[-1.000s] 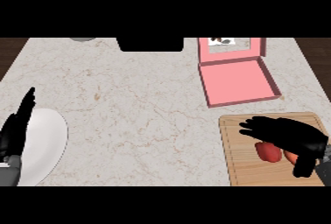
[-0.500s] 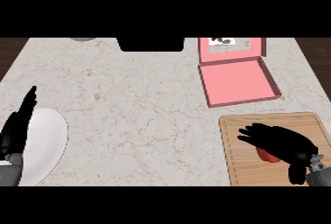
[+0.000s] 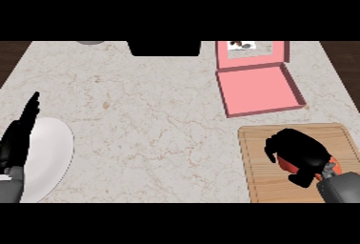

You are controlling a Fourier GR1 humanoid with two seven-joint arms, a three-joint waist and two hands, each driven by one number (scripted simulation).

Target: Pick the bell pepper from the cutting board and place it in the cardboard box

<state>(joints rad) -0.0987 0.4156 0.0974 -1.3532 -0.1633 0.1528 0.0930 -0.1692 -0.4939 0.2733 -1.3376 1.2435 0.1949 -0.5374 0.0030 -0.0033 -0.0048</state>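
One step is underway: my right hand (image 3: 299, 151) curls round the pepper (image 3: 287, 165) on the board (image 3: 256, 181); lifting and boxing (image 3: 256, 90) remain.

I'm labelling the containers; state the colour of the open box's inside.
Pink. The box lies open beyond the cutting board, clearest in the head view.

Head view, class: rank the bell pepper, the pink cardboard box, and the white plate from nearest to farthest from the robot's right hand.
1. Bell pepper: under the right hand, whose fingers curl over it on the cutting board.
2. Pink cardboard box: open, just beyond the board, toward the counter's back.
3. White plate: far across at the view's left edge, beside the resting left hand.
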